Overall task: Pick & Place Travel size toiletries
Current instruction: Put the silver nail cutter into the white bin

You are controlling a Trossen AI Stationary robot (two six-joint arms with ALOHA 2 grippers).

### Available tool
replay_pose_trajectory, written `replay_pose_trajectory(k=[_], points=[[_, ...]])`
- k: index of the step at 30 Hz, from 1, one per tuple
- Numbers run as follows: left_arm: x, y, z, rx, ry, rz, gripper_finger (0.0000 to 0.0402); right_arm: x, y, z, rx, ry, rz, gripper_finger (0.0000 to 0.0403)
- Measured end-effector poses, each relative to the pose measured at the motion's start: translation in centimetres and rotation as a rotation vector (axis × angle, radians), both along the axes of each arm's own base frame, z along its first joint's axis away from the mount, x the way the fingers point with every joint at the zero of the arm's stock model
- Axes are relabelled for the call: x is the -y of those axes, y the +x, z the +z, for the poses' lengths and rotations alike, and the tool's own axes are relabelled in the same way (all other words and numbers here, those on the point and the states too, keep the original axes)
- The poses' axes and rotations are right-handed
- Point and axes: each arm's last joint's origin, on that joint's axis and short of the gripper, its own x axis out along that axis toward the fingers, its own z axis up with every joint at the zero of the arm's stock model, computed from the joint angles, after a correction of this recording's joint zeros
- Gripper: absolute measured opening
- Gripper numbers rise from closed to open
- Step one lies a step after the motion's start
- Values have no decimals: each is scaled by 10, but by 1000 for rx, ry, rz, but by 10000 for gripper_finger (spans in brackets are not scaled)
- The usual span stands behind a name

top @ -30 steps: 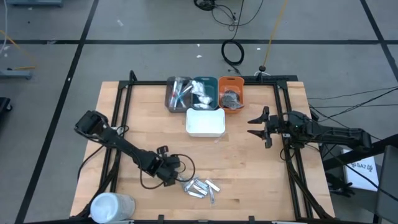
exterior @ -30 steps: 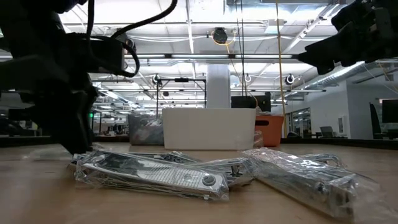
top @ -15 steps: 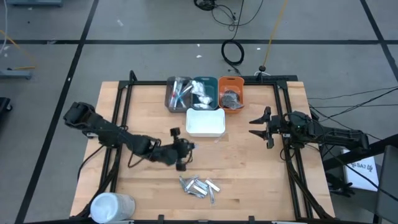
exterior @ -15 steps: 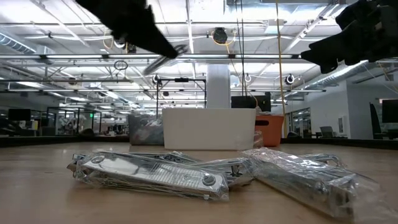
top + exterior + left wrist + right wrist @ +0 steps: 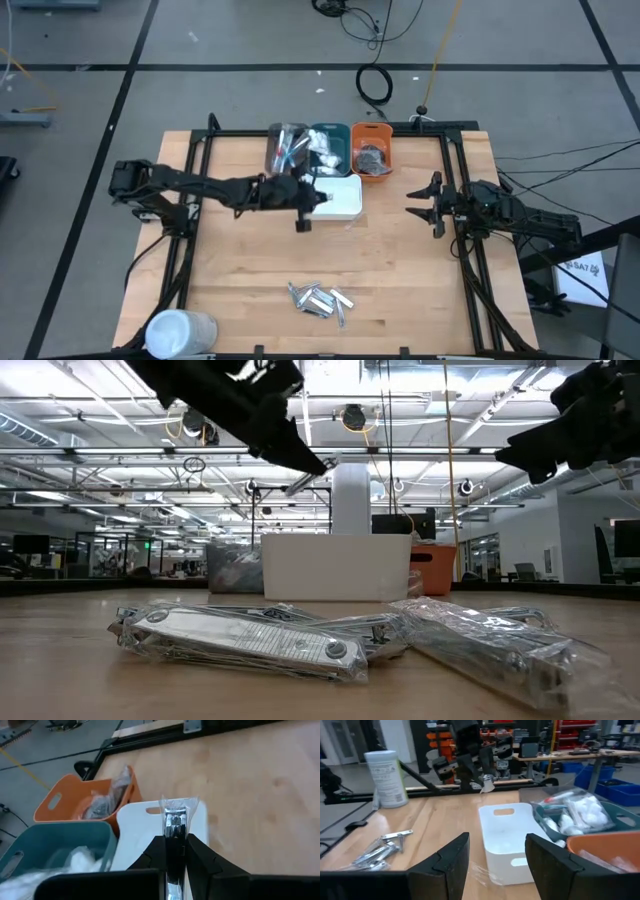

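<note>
My left gripper (image 5: 316,197) hangs over the left part of the white tray (image 5: 340,205), shut on one slim silver toiletry in clear wrap (image 5: 174,817). In the low view that item (image 5: 311,472) juts out from the gripper, high above the table. Several more silver wrapped toiletries (image 5: 320,299) lie flat in a pile near the table's near edge. My right gripper (image 5: 426,201) stays open at the table's right side, with nothing between its fingers (image 5: 451,857). My left gripper pinches the wrapped silver item between its two fingers, which lie along its length. The item's free end (image 5: 175,806) sticks out past the fingertips. The fingers come from the table's left, slanting down. The item is lifted clear, above the white tray.
Behind the white tray stand a grey tray (image 5: 285,148), a teal tray (image 5: 328,146) and an orange tray (image 5: 372,150), each with items inside. A big white cylinder (image 5: 180,332) stands at the near left corner. Bare wood lies between the pile and the trays.
My left gripper has risen from the pile at the near edge with one wrapped silver item. It has swung toward the far edge to a place over the white tray, turning as it went. The rest of the pile has stayed put.
</note>
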Motion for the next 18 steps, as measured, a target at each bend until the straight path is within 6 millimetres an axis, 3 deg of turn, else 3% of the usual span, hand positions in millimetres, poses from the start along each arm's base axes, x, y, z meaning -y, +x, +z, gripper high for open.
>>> replay_pose_trajectory(k=[5, 11, 15, 18], points=[[-16, 6, -14, -23, -27, 4, 28, 0, 0, -1, -15, 15, -4, 180], [-21, 20, -38, -30, -44, -26, 42, 1, 0, -3, -35, 17, -36, 180], [-21, 24, -45, -33, -28, -36, 45, 2, 1, -4, -19, 16, -76, 172], [-23, 24, -46, -38, -33, -32, 32, 4, 6, -16, 19, 7, -89, 161]])
